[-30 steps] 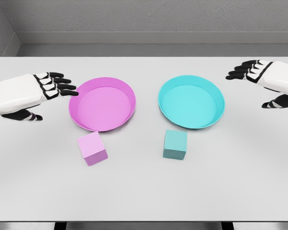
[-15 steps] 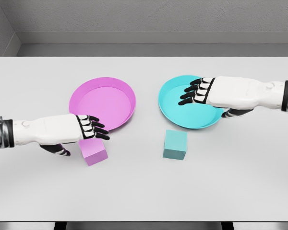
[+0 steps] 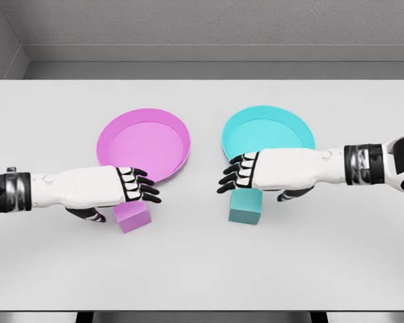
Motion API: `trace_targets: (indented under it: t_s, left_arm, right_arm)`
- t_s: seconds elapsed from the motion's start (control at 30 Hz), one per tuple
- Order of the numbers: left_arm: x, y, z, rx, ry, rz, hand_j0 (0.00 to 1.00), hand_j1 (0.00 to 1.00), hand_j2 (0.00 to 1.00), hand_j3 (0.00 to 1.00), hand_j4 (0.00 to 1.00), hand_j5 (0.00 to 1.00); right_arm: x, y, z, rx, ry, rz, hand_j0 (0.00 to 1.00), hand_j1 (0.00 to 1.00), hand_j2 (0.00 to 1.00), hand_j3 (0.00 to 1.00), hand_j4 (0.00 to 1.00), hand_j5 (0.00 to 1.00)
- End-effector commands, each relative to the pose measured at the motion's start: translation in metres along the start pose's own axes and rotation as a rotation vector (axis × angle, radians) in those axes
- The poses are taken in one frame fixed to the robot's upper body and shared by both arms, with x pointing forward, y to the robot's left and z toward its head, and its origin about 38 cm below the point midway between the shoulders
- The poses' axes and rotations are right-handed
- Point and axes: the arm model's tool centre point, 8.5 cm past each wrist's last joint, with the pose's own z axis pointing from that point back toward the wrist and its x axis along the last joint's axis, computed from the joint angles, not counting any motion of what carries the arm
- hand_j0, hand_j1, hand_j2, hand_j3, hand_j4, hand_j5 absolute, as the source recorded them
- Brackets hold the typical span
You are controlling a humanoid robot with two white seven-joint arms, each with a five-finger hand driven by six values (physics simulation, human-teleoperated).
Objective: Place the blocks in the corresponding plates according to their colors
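Observation:
A pink block [image 3: 133, 217] lies on the table just in front of the pink plate [image 3: 145, 115]. My left hand [image 3: 126, 203] hovers over the block's top and left side, open, with its fingers [image 3: 143, 186] stretched out to the right and the thumb down beside the block. A teal block [image 3: 245, 208] sits in front of the teal plate [image 3: 269, 110]. My right hand [image 3: 252, 188] is over its top edge, open, with fingers [image 3: 233, 173] pointing left and the thumb behind the block's right side. Both plates hold nothing.
The white table [image 3: 202, 269] reaches to a grey wall at the back. The two plates stand side by side in the middle with a gap between them. My forearms stretch out low over the table from both sides.
The right hand came down and left from above the teal plate to the teal block. The left hand shifted slightly right and lower over the pink block. Blocks and plates have not moved.

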Motion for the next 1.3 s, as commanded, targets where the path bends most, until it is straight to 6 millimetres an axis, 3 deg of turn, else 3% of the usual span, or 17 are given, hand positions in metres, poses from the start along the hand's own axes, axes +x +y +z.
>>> trace_targets:
  t_s: [0.0, 0.37, 0.6, 0.8, 0.83, 0.87, 0.93, 1.1, 1.2, 1.27]
  left_arm:
    - [0.001, -0.001, -0.003, -0.004, -0.004, -0.005, 1.0, 1.0, 1.0, 1.0, 1.0, 1.0]
    - [-0.001, -0.012, -0.007, -0.043, 0.006, -0.025, 1.0, 1.0, 1.0, 1.0, 1.0, 1.0]
    - [-0.004, -0.016, -0.006, -0.065, 0.019, -0.046, 1.0, 1.0, 1.0, 1.0, 1.0, 1.0]
    - [-0.004, -0.015, -0.01, -0.058, 0.014, -0.048, 1.0, 1.0, 1.0, 1.0, 1.0, 1.0]
    - [-0.003, -0.015, -0.011, -0.057, 0.013, -0.048, 0.99, 0.99, 0.99, 0.99, 0.99, 0.99]
    - [-0.003, -0.015, -0.011, -0.056, 0.013, -0.048, 0.98, 0.98, 0.98, 0.98, 0.98, 0.98]
    - [-0.002, -0.016, -0.012, -0.056, 0.008, -0.046, 0.95, 0.95, 0.95, 0.95, 0.95, 0.95]
    - [-0.001, -0.017, -0.013, -0.065, 0.007, -0.056, 0.77, 0.77, 0.77, 0.77, 0.77, 0.77]
    - [-0.001, -0.017, -0.013, -0.067, 0.006, -0.059, 0.77, 0.77, 0.77, 0.77, 0.77, 0.77]
    - [0.0, -0.018, -0.014, -0.069, 0.002, -0.057, 0.7, 0.7, 0.7, 0.7, 0.7, 0.7]
  right_arm:
    - [0.002, -0.001, -0.006, -0.01, -0.015, -0.007, 1.0, 1.0, 1.0, 1.0, 1.0, 1.0]
    - [0.001, 0.01, -0.011, 0.045, 0.015, 0.042, 1.0, 1.0, 1.0, 1.0, 1.0, 1.0]
    - [0.009, 0.027, -0.032, 0.107, -0.012, 0.069, 1.0, 1.0, 1.0, 1.0, 1.0, 1.0]
    - [0.01, 0.03, -0.032, 0.112, -0.013, 0.06, 1.0, 1.0, 1.0, 1.0, 1.0, 1.0]
    - [0.009, 0.03, -0.031, 0.113, -0.01, 0.062, 1.0, 1.0, 1.0, 1.0, 1.0, 1.0]
    - [0.009, 0.031, -0.03, 0.115, -0.009, 0.06, 0.93, 0.93, 0.93, 0.93, 0.93, 0.93]
    - [0.008, 0.031, -0.03, 0.113, -0.007, 0.06, 0.82, 0.82, 0.82, 0.82, 0.82, 0.82]
    - [0.006, 0.033, -0.03, 0.118, -0.002, 0.052, 0.81, 0.81, 0.81, 0.81, 0.81, 0.81]
    - [0.003, 0.037, -0.03, 0.136, 0.016, 0.062, 0.81, 0.81, 0.81, 0.81, 0.81, 0.81]
    - [0.002, 0.036, -0.03, 0.134, 0.018, 0.063, 0.72, 0.72, 0.72, 0.72, 0.72, 0.72]
